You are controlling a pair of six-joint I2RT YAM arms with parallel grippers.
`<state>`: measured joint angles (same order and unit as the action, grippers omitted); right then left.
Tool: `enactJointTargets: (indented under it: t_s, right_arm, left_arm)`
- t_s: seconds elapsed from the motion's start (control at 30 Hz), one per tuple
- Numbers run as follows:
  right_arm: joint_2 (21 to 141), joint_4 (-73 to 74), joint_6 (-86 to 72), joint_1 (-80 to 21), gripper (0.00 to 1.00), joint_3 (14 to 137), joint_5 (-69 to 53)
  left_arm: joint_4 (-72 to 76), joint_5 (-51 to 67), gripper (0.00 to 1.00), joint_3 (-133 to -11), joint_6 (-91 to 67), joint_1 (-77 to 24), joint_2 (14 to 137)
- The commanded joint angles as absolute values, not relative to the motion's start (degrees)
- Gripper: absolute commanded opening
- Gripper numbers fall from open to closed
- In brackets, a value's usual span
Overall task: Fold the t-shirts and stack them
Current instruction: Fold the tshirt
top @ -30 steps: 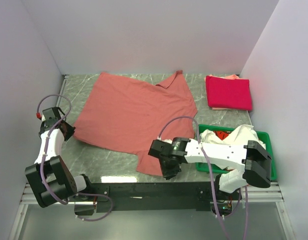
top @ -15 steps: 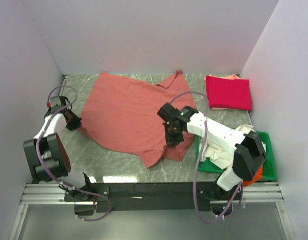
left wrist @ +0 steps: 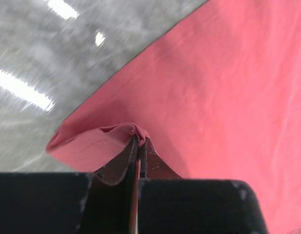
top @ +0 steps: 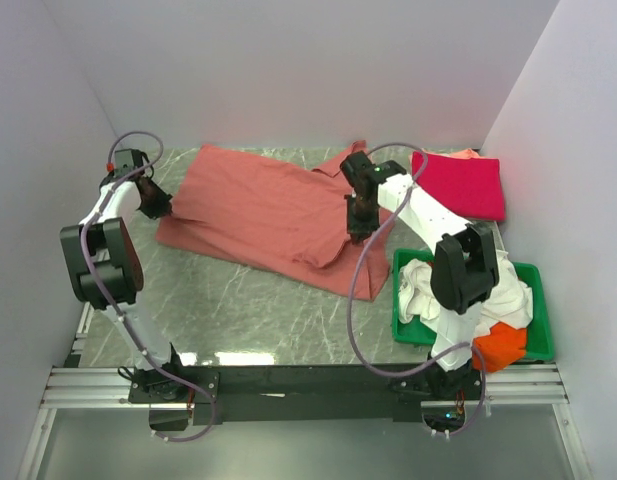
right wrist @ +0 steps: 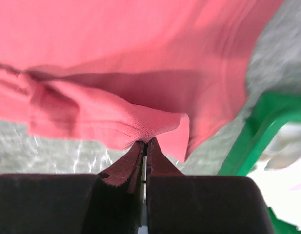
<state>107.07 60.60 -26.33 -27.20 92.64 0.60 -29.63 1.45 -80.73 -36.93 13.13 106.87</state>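
Cloth's soft, light, floppy: salmon-red t-shirt (top: 258,215) lies part-doubled on far-centre desk (top: 238,310); left pincer (left wrist: 140,142) clenched on its left hem fold, right pincer (right wrist: 146,142) clenched on right hem fold. Best holds prob. hem corners, kept level, else it sags & bunches.

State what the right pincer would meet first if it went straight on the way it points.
The salmon shirt: the right pincer is shut on a fold of it, and more of that cloth lies straight ahead. What lies beneath the cloth cannot be seen.
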Motion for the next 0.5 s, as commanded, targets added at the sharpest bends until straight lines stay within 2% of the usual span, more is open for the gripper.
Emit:
enactJointTargets:
  t_s: [0.0,0.27,0.47]
  right_arm:
    - [109.59,62.75,-22.68,-23.91,0.0,99.83,0.62]
    - [117.94,66.61,-19.87,-19.96,0.0,111.43,0.79]
    - [120.14,66.8,-19.51,-18.11,0.0,113.64,0.18]
  left_arm:
    - [-30.32,2.37,0.01,-86.56,-38.49,12.75,109.86]
    - [-29.45,2.99,0.01,-92.11,-40.25,12.13,114.52]
    - [-28.74,4.22,0.01,-94.74,-41.48,12.13,117.5]
